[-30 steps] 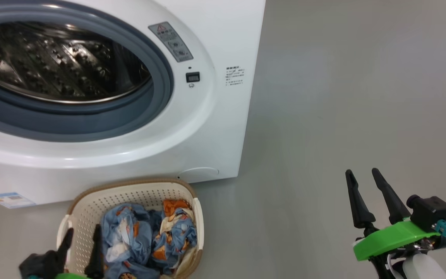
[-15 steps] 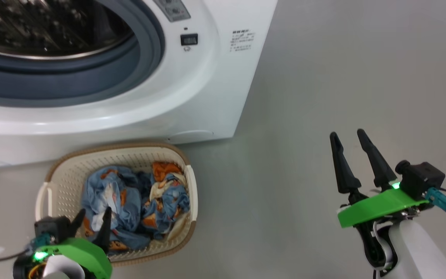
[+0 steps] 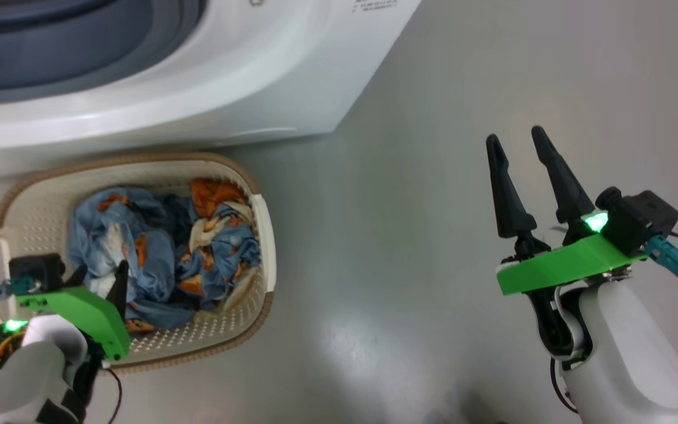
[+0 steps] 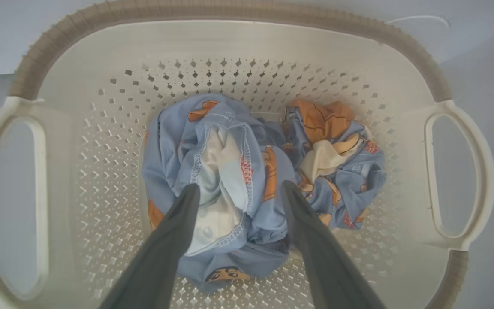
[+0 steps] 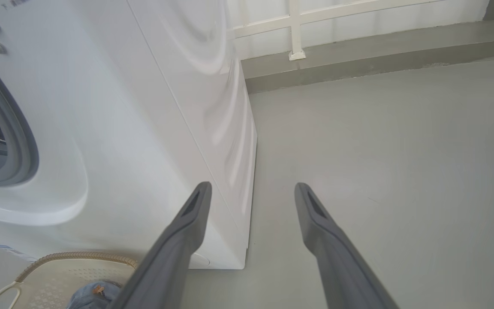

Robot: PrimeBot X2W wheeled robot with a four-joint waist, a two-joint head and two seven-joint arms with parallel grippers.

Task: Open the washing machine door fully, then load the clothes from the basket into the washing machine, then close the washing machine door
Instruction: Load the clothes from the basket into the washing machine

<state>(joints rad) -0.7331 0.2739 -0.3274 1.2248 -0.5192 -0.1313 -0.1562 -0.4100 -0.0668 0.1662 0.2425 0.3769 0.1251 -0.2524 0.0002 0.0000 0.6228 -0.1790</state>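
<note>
A: Far left first. Count?
B: One left gripper (image 3: 99, 275). Two dark fingers (image 3: 120, 285), spread wide, nothing held. It hangs over the near-left part of the basket (image 3: 39, 215).
A: Left wrist view?
B: Left gripper (image 4: 239, 188) straddles a white-lined fold of cloth. Whether it touches the fold, cannot tell.
A: Basket count?
B: One basket (image 4: 230, 13), cream, brown rim, two side handles (image 4: 486, 176). It sits on the floor (image 3: 409, 194), just before the bottom front edge of the washing machine (image 3: 198, 88).
A: Clothes?
B: The clothes (image 3: 156, 253) are all inside the basket. Two bunches, touching: blue-and-white left, orange-and-cream right. From above, the clothes (image 4: 230, 141) lie mid-basket. Number of separate pieces, cannot tell.
A: Machine?
B: One, white, with its grey-blue gasket (image 3: 50, 53) at upper left. The right wrist view shows the washing machine (image 5: 144, 107) by its front corner.
A: Far right?
B: One right gripper (image 3: 515, 138), two fingers, wide apart, empty. The right gripper (image 5: 252, 189) is over bare floor, well apart from the basket.
</note>
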